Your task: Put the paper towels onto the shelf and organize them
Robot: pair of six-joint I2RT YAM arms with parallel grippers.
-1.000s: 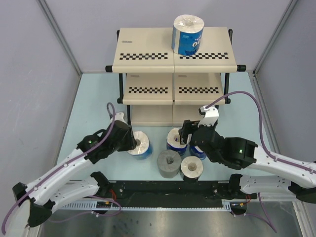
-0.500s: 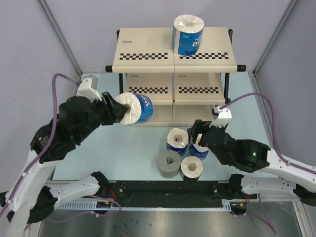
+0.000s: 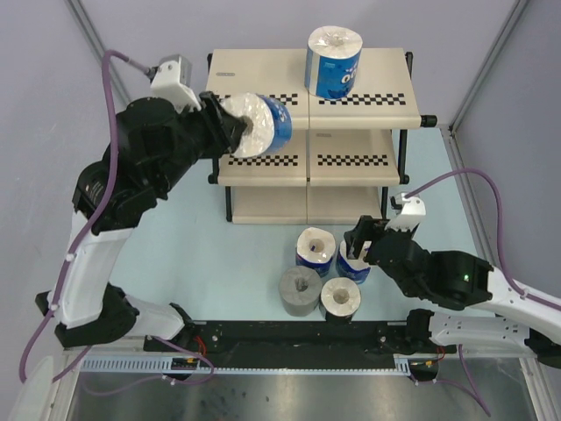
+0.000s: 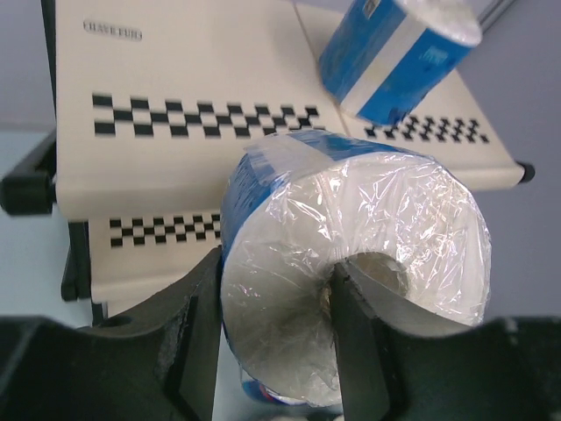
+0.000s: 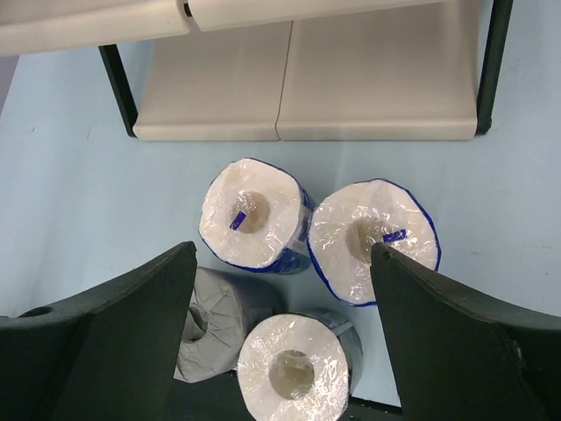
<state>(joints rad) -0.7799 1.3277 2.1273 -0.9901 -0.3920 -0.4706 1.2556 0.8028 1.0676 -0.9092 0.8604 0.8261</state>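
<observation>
My left gripper [image 3: 235,130] [image 4: 276,338] is shut on a blue-wrapped paper towel roll [image 3: 259,124] [image 4: 351,254], one finger in its core and one outside the wall. The roll lies on its side in the air, in front of the left half of the shelf's [image 3: 263,83] [image 4: 175,61] top tier. Another blue-wrapped roll [image 3: 334,61] [image 4: 399,57] stands on the top tier's right half. On the table sit two blue-wrapped rolls [image 5: 254,215] [image 5: 372,239], a grey roll [image 3: 299,289] [image 5: 215,324] and a dark-wrapped roll [image 3: 340,299] [image 5: 294,368]. My right gripper [image 3: 364,241] [image 5: 282,254] hovers open above them.
The shelf's middle and bottom boards [image 5: 289,79] hold nothing that I can see. Grey enclosure walls with metal posts close in the left, right and back. A black rail [image 3: 298,333] runs along the near edge, right in front of the table rolls.
My left arm has lifted its roll from the table up to the shelf's top tier. The right gripper has drawn back a little to the right and stays open.
</observation>
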